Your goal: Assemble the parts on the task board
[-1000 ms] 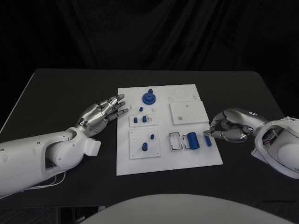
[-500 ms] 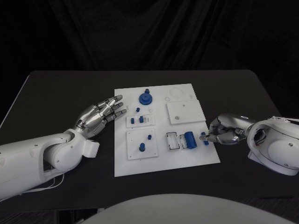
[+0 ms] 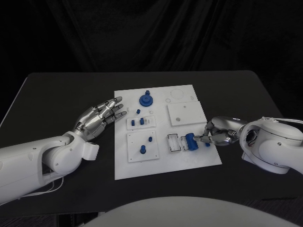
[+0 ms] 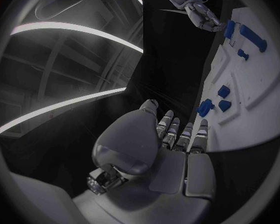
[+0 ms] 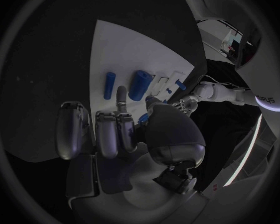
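The white task board (image 3: 171, 163) lies mid-table. At its right edge my right hand (image 3: 218, 132) has its fingers curled, close to a thin blue pin (image 3: 207, 141) and a thicker blue cylinder (image 3: 190, 142). In the right wrist view one finger (image 5: 121, 95) reaches out between the pin (image 5: 109, 84) and the cylinder (image 5: 140, 84). A small blue bit (image 5: 143, 118) shows by the thumb; I cannot tell whether it is held. My left hand (image 3: 100, 116) hovers flat and open beside the board's left edge, holding nothing. Its straight fingers (image 4: 177, 134) point along the board (image 4: 264, 99).
A round blue knob (image 3: 147, 99) stands at the board's far end. Small blue pieces (image 3: 142, 121) sit in the left-hand plates, with another (image 3: 143, 150) just beyond them. A white slot block (image 3: 173, 142) lies beside the cylinder. Black table (image 3: 56, 94) surrounds the board.
My right hand has drawn in over the board's right edge, closer to the pin and cylinder. The left hand has kept its place; the whole view has shifted slightly.
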Controlling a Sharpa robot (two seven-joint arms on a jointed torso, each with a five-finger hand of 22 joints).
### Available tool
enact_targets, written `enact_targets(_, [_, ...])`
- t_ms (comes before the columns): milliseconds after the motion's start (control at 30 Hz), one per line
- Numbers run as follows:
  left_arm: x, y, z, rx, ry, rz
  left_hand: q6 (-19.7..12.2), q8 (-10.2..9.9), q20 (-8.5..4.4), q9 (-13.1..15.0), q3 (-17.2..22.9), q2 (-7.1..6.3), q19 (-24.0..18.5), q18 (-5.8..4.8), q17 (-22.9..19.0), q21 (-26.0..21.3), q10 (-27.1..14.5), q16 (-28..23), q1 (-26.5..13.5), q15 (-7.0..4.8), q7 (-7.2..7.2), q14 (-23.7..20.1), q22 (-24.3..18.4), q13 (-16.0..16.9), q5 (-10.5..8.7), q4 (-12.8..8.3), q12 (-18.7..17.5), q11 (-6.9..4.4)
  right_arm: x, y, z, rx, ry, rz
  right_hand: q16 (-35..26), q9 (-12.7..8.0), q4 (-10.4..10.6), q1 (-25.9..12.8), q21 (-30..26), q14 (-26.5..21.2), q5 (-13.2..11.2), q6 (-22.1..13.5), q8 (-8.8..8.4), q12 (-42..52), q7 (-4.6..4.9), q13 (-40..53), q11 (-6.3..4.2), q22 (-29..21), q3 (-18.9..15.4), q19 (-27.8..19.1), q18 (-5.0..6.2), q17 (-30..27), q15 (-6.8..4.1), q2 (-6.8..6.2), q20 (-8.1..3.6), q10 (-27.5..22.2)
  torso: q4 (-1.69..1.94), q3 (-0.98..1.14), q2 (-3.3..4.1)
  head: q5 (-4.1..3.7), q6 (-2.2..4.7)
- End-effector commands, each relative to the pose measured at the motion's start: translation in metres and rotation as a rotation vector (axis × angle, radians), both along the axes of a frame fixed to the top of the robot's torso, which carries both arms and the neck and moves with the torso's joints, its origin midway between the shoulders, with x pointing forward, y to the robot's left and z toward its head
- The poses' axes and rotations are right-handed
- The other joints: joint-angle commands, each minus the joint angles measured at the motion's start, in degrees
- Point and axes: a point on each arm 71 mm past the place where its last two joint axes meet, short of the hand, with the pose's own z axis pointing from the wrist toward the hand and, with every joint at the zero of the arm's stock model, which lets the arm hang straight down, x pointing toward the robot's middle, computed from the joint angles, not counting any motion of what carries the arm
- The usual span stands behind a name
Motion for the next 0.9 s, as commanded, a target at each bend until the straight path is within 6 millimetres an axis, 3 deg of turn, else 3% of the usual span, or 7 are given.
enact_targets(33, [0.0,0.001,0.004,-0.035,-0.044,0.018,0.2,0.4,-0.21,0.1,0.3,-0.18,0.1,-0.65,0.0,0.1,0.0,-0.2,0.2,-0.33,0.28,-0.2,0.0,0.1,0.2,-0.1,0.3,0.47,0.0,0.001,-0.004,-0.009,0.017,0.007,0.1,-0.1,0.0,-0.6,0.3,5.3,0.9,-0.4,0.1,0.2,-0.04,15.1,-0.36,11.4,-0.3,0.9,-0.82,13.3,-0.24,0.11,-0.04,6.1,-0.04,-0.02,0.01,0.16,0.0])
enact_targets(200, [0.0,0.0,0.003,-0.036,-0.043,0.016,0.2,0.4,-0.21,0.1,0.3,-0.18,0.1,-0.65,0.0,0.1,0.0,-0.2,0.2,-0.33,0.28,-0.2,0.0,0.1,0.2,-0.1,0.3,0.47,0.002,0.005,-0.007,-0.013,0.024,0.018,0.5,-0.2,0.0,-0.6,1.1,5.6,1.6,-0.5,-0.03,0.2,-0.03,15.1,-0.36,11.6,-0.4,1.2,-0.99,13.9,-0.25,0.35,-0.04,6.1,0.06,0.02,0.0,-0.14,0.0])
enact_targets(800, [0.0,-0.001,0.002,-0.038,-0.036,0.008,0.0,0.4,-0.2,0.1,0.4,-0.17,0.1,-0.64,0.0,0.1,0.0,-0.1,0.2,-0.25,0.35,-0.2,0.0,0.0,0.21,-0.1,0.3,0.54,0.007,0.015,-0.023,-0.036,0.061,0.039,0.4,-0.4,0.0,-0.6,1.1,5.5,2.9,-0.4,-0.25,0.2,0.01,15.1,-0.33,11.6,-0.6,1.2,-0.97,13.7,-0.22,0.62,-0.02,6.1,-0.05,0.01,0.0,0.4,0.0])
enact_targets(900, [0.0,-0.002,0.001,-0.039,-0.035,0.005,0.0,0.4,-0.2,0.1,0.4,-0.16,0.1,-0.64,0.0,0.1,0.0,-0.1,0.2,-0.23,0.36,-0.2,0.0,0.0,0.21,-0.1,0.3,0.55,0.007,0.015,-0.023,-0.04,0.065,0.04,0.2,-0.4,-0.2,0.4,1.0,5.4,4.2,-0.2,-0.23,0.2,-0.07,15.1,-0.38,11.5,-0.5,1.1,-0.93,13.5,-0.26,0.34,-0.03,6.1,-0.04,0.07,0.03,0.36,0.0])
